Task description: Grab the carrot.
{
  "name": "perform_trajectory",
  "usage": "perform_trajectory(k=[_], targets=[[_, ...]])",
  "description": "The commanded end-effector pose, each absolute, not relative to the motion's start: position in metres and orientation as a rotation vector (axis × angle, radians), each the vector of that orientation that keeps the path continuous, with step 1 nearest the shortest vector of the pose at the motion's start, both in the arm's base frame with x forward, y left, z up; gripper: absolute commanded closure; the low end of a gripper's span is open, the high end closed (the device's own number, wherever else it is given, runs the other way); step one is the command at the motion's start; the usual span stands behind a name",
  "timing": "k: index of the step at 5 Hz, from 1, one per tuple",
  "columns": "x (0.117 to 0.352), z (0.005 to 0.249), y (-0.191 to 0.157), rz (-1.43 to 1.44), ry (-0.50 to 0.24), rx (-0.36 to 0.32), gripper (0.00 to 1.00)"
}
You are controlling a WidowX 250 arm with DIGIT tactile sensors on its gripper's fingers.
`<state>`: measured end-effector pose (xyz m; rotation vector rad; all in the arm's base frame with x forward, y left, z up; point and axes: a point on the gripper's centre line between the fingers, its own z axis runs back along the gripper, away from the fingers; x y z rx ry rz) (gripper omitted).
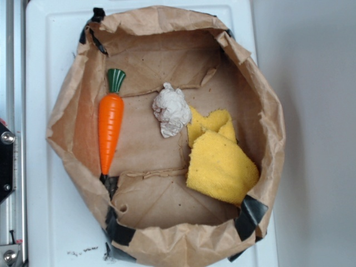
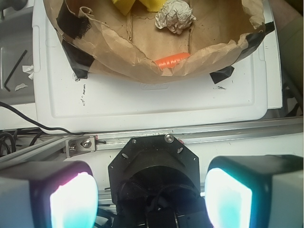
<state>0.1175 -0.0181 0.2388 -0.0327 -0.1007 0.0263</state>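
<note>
The carrot point(image 1: 110, 132) is not yet grabbed: it is left against the paper bag's point(image 1: 272, 139) wall, fingers point(image 2: 73, 199) spread wide and empty outside it.

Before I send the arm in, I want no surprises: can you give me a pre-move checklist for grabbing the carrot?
1. Carrot located, lying flat inside the paper bag: ok.
2. Carrot top clear of clutter, the crumpled paper ball and yellow sponge cloth lying away from it: ok.
3. Pincer open and empty: ok.
4. Pincer above carrot: not ok, it is outside the bag.
5. Bag wall clearance beside carrot: cannot tell.
</note>
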Motion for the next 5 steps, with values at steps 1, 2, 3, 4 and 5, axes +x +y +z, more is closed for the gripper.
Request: perform_trajectory(k=[1, 2, 3, 4, 5], targets=[[0.117, 0.239, -0.018, 0.026, -0.101, -0.033, 0.00], [0.165, 0.233, -0.019, 0.107, -0.135, 0.008, 0.00], [0.184, 0.225, -0.011, 0.158, -0.153, 0.030, 0.00], [0.186, 0.217, 0.003, 0.322, -0.210, 0.061, 0.00], [0.200, 0.203, 0.013, 0.568, -0.170, 0.112, 0.00]])
